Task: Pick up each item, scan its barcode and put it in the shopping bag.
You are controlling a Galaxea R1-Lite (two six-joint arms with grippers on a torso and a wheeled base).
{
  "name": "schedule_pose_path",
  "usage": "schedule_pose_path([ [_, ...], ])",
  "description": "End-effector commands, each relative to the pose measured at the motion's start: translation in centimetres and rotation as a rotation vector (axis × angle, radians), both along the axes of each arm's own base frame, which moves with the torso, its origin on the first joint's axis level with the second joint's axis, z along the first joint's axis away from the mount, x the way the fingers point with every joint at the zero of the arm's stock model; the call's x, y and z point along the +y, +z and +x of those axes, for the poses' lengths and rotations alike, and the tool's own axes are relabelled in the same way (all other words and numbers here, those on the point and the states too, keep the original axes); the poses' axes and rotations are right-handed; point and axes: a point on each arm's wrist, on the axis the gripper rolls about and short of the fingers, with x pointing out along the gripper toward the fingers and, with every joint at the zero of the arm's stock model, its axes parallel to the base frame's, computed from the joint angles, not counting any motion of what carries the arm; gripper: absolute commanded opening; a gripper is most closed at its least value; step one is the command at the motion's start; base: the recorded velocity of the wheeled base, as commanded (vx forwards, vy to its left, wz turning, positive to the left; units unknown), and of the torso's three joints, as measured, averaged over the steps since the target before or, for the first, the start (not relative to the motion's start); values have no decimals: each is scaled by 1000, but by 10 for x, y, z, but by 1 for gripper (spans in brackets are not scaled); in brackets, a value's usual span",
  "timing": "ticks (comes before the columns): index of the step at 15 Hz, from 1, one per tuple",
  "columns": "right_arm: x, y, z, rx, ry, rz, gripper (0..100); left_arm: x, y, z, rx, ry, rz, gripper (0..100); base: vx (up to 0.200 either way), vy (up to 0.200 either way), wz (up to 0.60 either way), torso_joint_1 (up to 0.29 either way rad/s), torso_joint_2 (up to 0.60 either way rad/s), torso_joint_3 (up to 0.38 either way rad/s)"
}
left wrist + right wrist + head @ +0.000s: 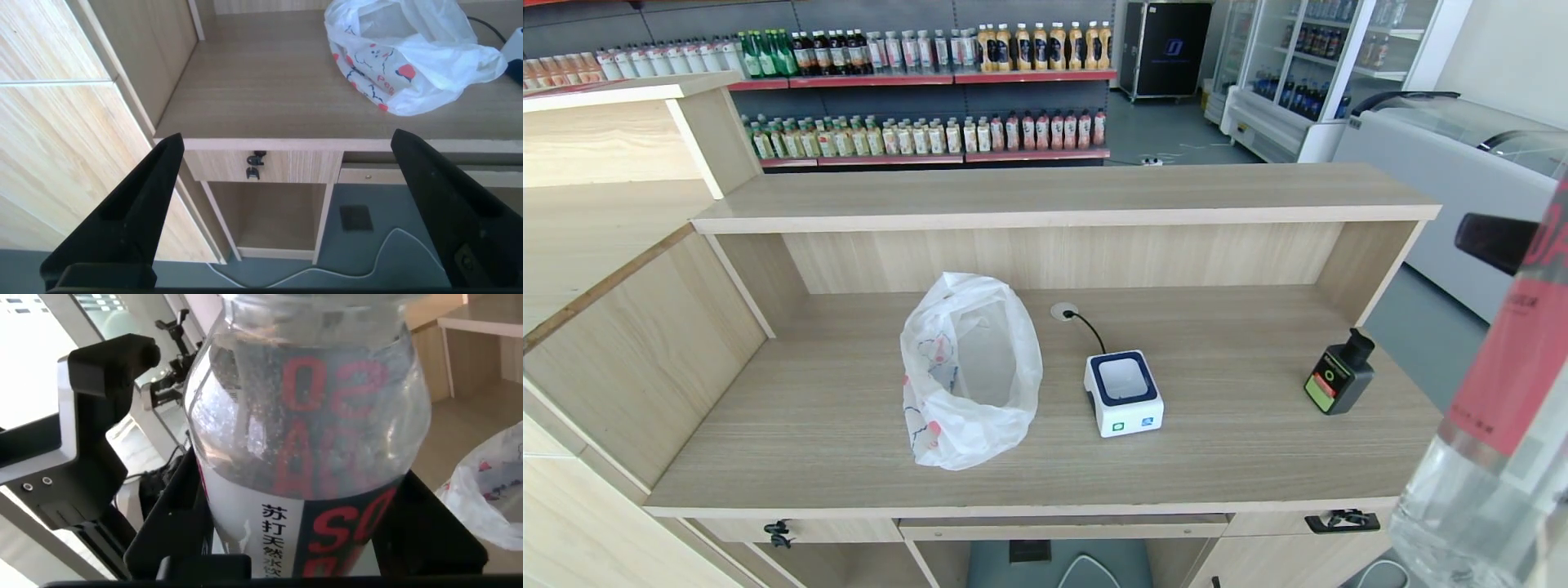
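Clear bottle (1503, 384) with pink-red label, white shopping bag (970, 371) with red-blue print, white-and-navy scanner (1123, 394)

Bottle (1511, 359) top and base off-frame

a clear bottle (1494, 408) with a pink-red label is tilted in the air past the right end of the worktop (1241, 441). a white printed plastic bag (970, 371) stands open left of the worktop's centre. just right of it sits a white, blue-rimmed scanner (1123, 392). a small black bottle (1339, 374) stands upright near the right edge.
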Motion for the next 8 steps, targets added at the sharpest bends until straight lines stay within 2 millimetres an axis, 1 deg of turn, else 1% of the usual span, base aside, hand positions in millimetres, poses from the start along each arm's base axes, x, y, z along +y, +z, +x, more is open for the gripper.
schedule_pose_path([
  [1,-3,-4,13,13,-50,-12,0,0,0,0,0,1,0,100,0,0,0,0,0,0],
  [2,-5,-7,20,10,-85,-21,0,0,0,0,0,1,0,100,0,0,0,0,0,0],
  [3,-11,-12,34,-22,-152,-42,0,0,0,0,0,1,0,100,0,0,0,0,0,0],
  [4,-22,-22,54,-78,-262,-83,0,0,0,0,0,1,0,100,0,0,0,0,0,0],
  [5,-34,-30,67,-105,-353,-114,0,0,0,0,0,0,0,100,0,0,0,0,0,0],
  [6,-40,-34,72,-110,-398,-126,0,0,0,0,0,1,0,100,0,0,0,0,0,0],
  [7,-49,-37,75,-108,-483,-133,0,0,0,0,0,1,0,100,0,0,0,0,0,0],
  [8,-62,-41,76,-85,-616,-128,0,0,0,0,0,1,0,100,0,0,0,0,0,0],
])
